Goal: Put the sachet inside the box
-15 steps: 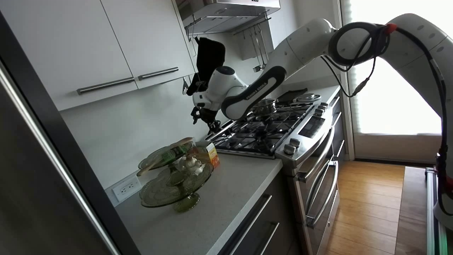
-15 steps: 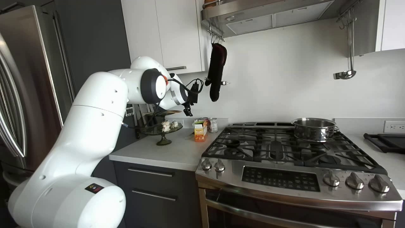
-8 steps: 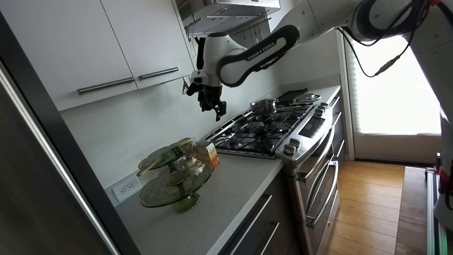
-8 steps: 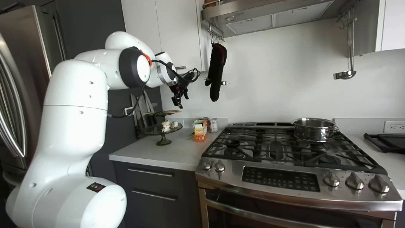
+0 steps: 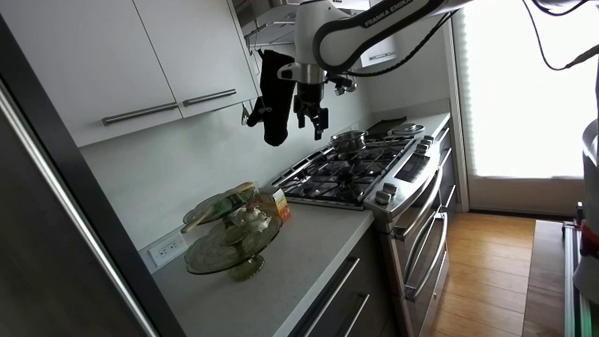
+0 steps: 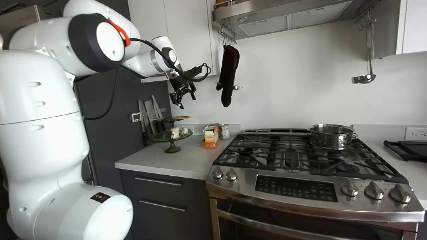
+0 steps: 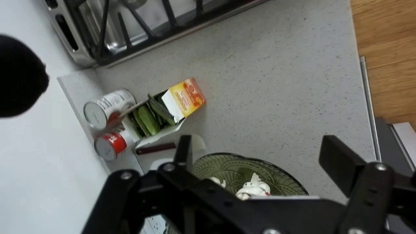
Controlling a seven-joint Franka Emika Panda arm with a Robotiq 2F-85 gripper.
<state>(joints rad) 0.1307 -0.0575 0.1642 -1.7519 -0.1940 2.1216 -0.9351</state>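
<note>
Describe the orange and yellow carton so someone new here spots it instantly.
Start at the stove, then the counter to its left in an exterior view. The carton stands there, between the stove and the green glass cake stand. Unlike the round cans beside it, it is flat-sided, orange and yellow, with green packets showing in its open top.

White light floods a tall, pale window (image 5: 514,126) in an exterior view, with a plank wood floor (image 5: 486,267) below it. White cabinets (image 5: 131,61) hang on a light wall (image 6: 293,80), above a speckled grey surface (image 6: 193,158) and dark drawers (image 6: 160,191).
</note>
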